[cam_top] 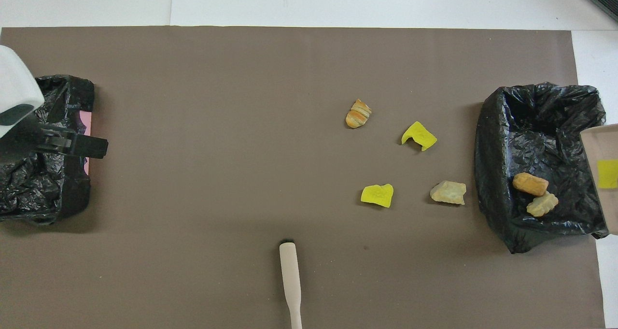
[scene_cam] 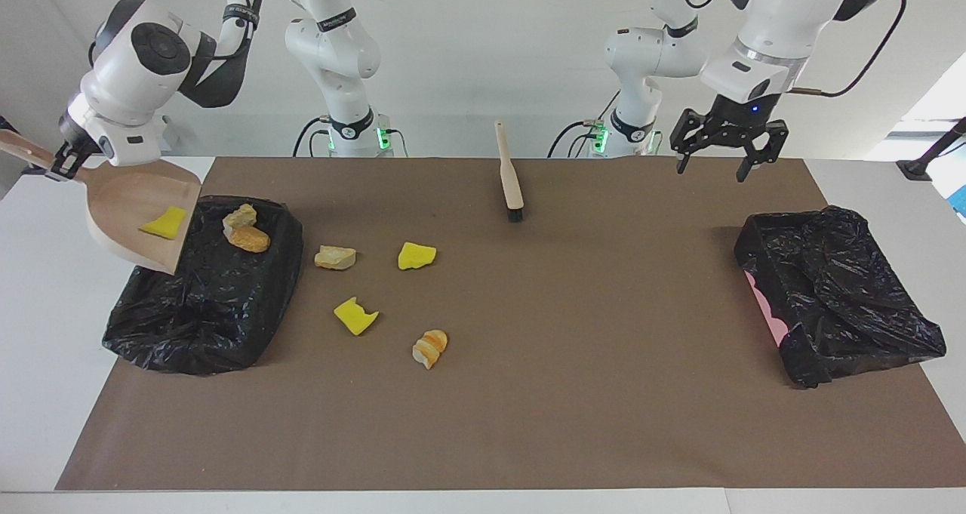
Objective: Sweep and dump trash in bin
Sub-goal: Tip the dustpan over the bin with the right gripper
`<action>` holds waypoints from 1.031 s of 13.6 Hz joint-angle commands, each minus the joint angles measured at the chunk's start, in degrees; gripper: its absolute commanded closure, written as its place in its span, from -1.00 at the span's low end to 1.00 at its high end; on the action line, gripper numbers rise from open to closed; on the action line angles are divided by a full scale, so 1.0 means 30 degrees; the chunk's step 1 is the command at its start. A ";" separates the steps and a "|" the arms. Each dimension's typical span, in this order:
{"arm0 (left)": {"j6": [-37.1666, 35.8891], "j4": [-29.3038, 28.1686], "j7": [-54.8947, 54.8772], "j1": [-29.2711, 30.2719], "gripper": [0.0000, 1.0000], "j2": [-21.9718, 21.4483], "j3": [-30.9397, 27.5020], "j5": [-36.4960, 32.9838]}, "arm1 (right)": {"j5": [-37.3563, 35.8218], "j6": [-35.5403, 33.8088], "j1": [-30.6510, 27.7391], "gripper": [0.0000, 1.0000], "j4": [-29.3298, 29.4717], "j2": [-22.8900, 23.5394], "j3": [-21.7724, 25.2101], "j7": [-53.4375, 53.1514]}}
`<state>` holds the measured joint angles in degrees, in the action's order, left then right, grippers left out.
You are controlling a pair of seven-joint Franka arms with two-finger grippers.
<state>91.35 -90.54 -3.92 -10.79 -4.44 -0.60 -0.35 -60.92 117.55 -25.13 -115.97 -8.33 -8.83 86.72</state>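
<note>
Right hand (scene_cam: 64, 159) grips the handle of the beige dustpan (scene_cam: 136, 216), closed tight around it, and holds the pan tilted over the black-lined bin (scene_cam: 204, 310) at the right arm's end of the counter (scene_cam: 45, 363). Left hand (scene_cam: 728, 152) hangs open, its fingers spread, raised above the brown mat (scene_cam: 573, 333) near the second black-lined bin (scene_cam: 838, 295) at the left arm's end, holding nothing. On the mat, the brush (scene_cam: 512, 178) lies flat by itself at the edge nearest the robots, well apart from both hands. As for the trash, one yellow scrap (scene_cam: 166, 223) sits in the dustpan just below the right hand, and two bread chunks (scene_cam: 245, 231) rest inside the bin beside the pan's lip. Four more pieces lie loose on the mat beside that bin: a pale bread chunk (scene_cam: 335, 257), a yellow bit (scene_cam: 416, 256), another yellow bit (scene_cam: 355, 316), and a striped orange roll (scene_cam: 430, 348) farthest from the robots.
</note>
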 commanded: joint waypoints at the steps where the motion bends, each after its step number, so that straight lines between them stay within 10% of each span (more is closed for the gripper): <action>1: -0.1560 0.2228 -0.0303 0.0372 -1.00 0.1391 0.0171 -0.0295 | -0.1573 0.0690 0.0200 1.00 -0.0600 -0.1089 -0.0075 -0.0342; 6: -0.1593 0.2202 -0.0274 0.1163 -1.00 0.1334 0.0728 -0.0207 | -0.2163 0.0720 0.0582 1.00 -0.0630 -0.1501 -0.0105 -0.0283; 14: -0.2237 0.1939 -0.0157 0.1691 -1.00 0.0924 0.1607 -0.0237 | 0.7346 -0.0741 0.2310 1.00 -0.0600 -0.1266 -0.0163 -0.0167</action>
<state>86.52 -85.69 -4.28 -6.21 -1.36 3.52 -0.35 -44.51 116.91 -18.81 -117.23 -11.49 -9.18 86.69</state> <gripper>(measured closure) 0.000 0.678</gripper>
